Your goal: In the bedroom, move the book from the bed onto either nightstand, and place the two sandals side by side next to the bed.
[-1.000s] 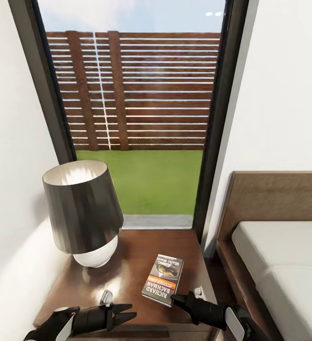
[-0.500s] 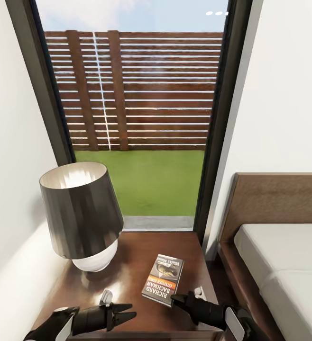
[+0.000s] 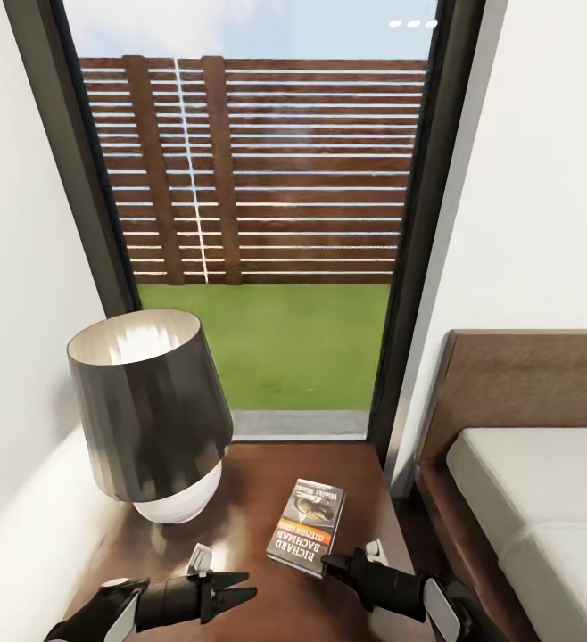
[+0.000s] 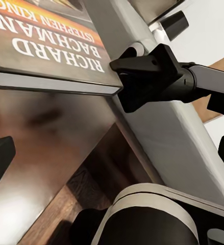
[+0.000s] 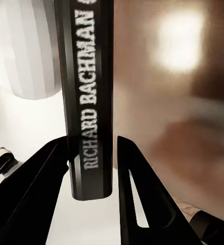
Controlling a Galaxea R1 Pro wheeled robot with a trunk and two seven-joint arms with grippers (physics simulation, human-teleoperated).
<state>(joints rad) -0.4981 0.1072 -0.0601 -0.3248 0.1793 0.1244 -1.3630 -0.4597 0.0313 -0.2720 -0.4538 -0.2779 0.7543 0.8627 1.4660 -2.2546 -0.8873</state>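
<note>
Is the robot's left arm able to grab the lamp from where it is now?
Probably yes. The left gripper hovers open over the nightstand, and the lamp stands just beyond it with bare wood between them.

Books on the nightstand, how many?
0. The book is held over the nightstand, right of the lamp, its near corner in the right gripper. Lamp could hide one.

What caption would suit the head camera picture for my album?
Book held over the nightstand beside a lamp, both grippers low before it, bed at right.
</note>
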